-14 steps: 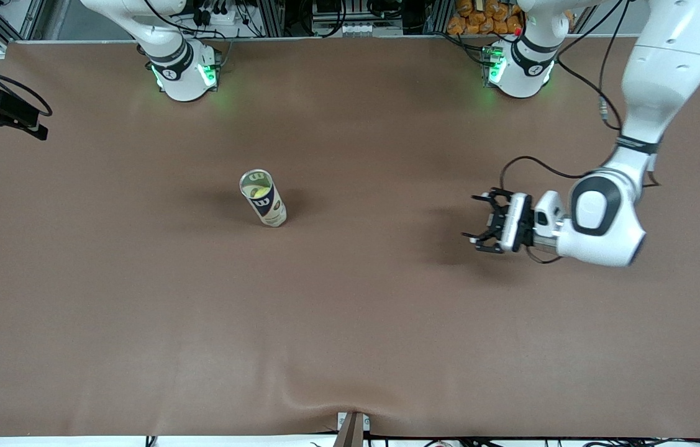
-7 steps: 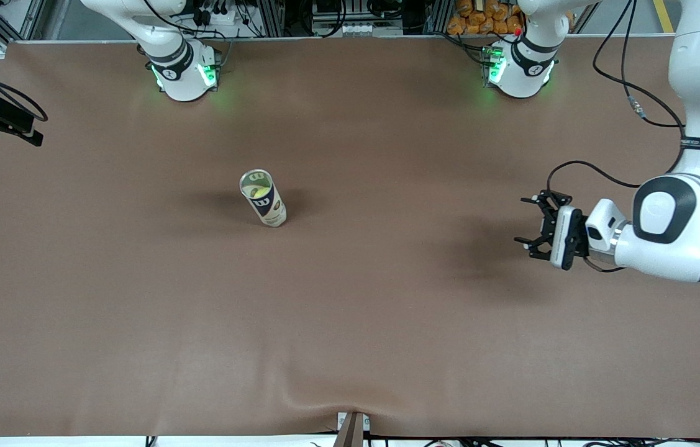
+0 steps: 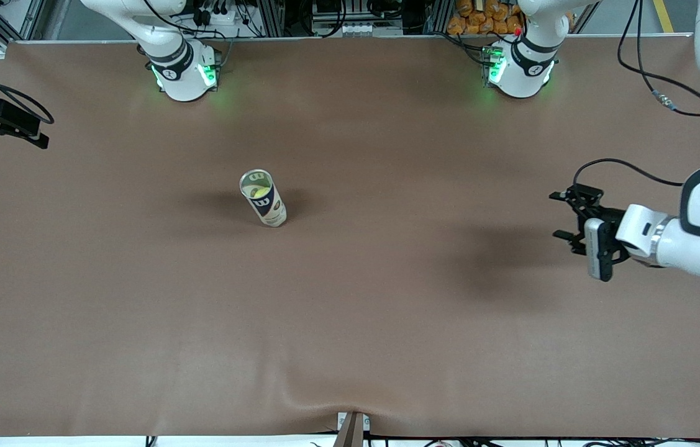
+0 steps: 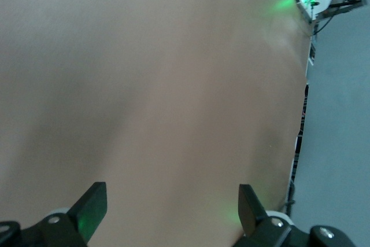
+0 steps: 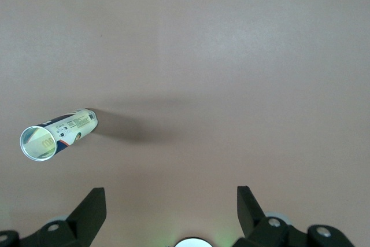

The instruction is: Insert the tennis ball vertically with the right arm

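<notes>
In the front view, the ball can [image 3: 263,197] stands upright mid-tabletop [image 3: 387,323] with its mouth open and a tennis ball [image 3: 258,192] inside. The left gripper [image 3: 564,215] hovers with fingers spread near the left arm's edge. The left wrist view shows bare cloth between spread fingers [image 4: 92,205]. In the right wrist view, the right gripper [image 5: 170,203], fingers apart, hangs high over the table, well to the side of the can [image 5: 55,134].

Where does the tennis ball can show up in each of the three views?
Front view: the tennis ball can stands upright mid-table, toward the right arm's end, a ball visible inside.
Right wrist view: the can shows with its open mouth toward the camera.
Left wrist view: not in it; mostly bare table.
Shared landmark: the brown table surface.
</notes>
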Action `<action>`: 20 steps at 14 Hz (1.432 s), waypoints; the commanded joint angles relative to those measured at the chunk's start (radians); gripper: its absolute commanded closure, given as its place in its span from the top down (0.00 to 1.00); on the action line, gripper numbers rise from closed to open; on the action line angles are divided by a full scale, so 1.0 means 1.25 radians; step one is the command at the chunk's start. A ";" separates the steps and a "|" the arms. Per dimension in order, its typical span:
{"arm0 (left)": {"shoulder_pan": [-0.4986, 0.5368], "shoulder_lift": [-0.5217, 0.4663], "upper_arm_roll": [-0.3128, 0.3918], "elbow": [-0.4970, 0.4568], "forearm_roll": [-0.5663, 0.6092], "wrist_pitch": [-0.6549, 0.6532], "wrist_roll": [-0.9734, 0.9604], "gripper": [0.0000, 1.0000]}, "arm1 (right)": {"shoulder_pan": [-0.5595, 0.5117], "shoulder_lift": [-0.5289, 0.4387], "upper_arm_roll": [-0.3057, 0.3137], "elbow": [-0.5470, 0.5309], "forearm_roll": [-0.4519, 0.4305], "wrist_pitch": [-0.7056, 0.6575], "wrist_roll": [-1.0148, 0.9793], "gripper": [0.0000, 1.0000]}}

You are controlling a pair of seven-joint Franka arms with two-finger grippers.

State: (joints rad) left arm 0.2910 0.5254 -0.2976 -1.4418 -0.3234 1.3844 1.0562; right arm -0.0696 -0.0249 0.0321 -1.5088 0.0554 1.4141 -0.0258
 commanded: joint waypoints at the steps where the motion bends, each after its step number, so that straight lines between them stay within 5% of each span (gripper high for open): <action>1: -0.006 -0.073 0.024 0.020 0.063 -0.052 -0.101 1.00 | -0.001 0.006 0.005 0.009 -0.005 0.016 -0.003 1.00; 9: -0.007 -0.306 0.038 -0.023 0.088 -0.171 -0.518 1.00 | -0.029 0.004 0.004 -0.013 0.000 0.021 -0.003 1.00; 12: -0.068 -0.419 0.037 -0.048 0.136 -0.168 -0.700 1.00 | -0.031 0.003 0.004 -0.015 0.000 0.016 -0.001 1.00; 16: -0.137 -0.431 0.098 -0.038 0.278 -0.113 -0.703 1.00 | -0.031 0.005 0.004 -0.016 0.000 0.015 -0.003 1.00; 20: -0.140 -0.490 0.131 -0.065 0.251 -0.057 -0.779 1.00 | -0.031 0.005 0.004 -0.019 0.000 0.015 -0.003 1.00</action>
State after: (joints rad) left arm 0.1231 -0.0175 -0.1383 -1.4729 0.0043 1.2866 0.1572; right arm -0.0974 -0.0131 0.0284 -1.5268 0.0555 1.4359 -0.0256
